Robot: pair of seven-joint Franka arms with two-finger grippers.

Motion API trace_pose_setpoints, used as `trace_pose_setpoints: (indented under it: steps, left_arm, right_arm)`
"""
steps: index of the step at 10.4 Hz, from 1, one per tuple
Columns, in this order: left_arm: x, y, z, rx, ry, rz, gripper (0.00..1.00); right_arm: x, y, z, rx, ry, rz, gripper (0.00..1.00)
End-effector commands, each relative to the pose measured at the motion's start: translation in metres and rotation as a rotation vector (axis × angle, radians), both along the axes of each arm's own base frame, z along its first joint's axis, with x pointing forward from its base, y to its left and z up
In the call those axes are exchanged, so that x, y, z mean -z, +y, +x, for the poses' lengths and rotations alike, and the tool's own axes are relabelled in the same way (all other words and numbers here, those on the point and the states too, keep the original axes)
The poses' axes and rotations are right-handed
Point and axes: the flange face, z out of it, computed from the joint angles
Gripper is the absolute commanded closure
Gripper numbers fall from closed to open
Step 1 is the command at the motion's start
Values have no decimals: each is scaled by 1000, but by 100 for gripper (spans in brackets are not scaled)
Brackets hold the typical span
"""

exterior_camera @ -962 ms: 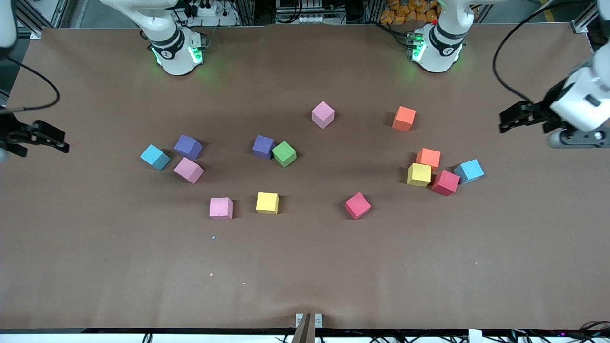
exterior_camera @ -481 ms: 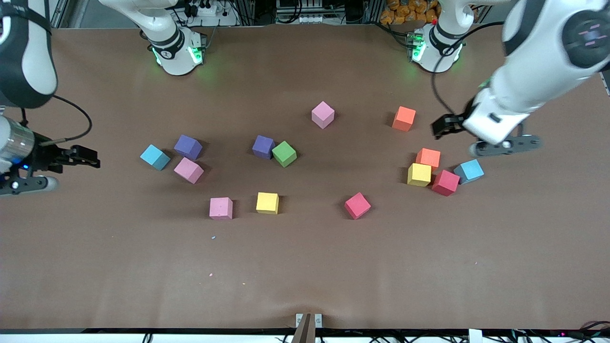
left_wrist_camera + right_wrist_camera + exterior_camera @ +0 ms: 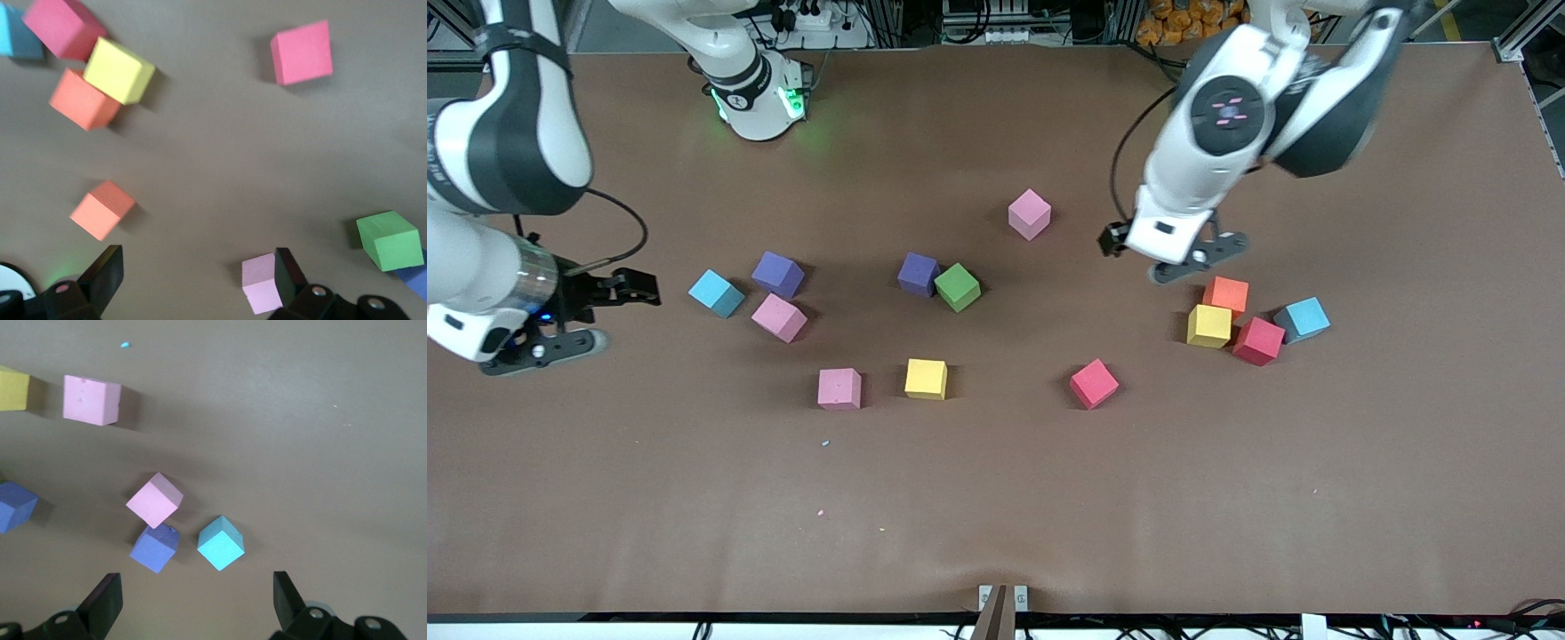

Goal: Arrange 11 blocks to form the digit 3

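— What do you see, from the biggest thing down?

— The brown surface [image 3: 996,498] first. Then the two arms. The left claw [image 3: 1178,253] hangs over the orange block [image 3: 102,209] that lies alone, its fingers spread wide and holding nothing. The right claw [image 3: 618,293] is at the right arm's end of the surface, just beside a light-blue cube [image 3: 716,293], also wide open and empty.

— And the blocks?

— Scattered, no digit is formed. Near the right claw a purple block [image 3: 777,274] and a pink block [image 3: 779,317] sit close to that blue cube. In the middle a second purple block [image 3: 918,273] touches the green block [image 3: 957,287]; a pink one [image 3: 1029,214] lies farther from the front camera. Nearer to it lie a pink block [image 3: 839,388], a yellow block [image 3: 926,379] and a red block [image 3: 1094,383], apart from each other. Toward the left arm's end, an orange [image 3: 1225,294], a yellow [image 3: 1209,325] and a red block [image 3: 1258,340] cluster together with the other blue cube [image 3: 1302,319].
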Motion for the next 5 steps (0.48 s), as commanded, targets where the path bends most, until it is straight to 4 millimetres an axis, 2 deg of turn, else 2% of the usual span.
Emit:
trace_pose_setpoints:
  steps: [1,2,5]
  left_arm:
    - [26,-13,-20,-116,14,-25,0]
    - [35,-20,-25,-228,44,-80,0]
    - [76,-49,-50,-301,40,-95,0]
  right_arm:
    - [16,2,9,-7,9,-1,0]
    - [30,12,13,-20,17,4,0]
    - [54,22,7,-16,77,41,0]
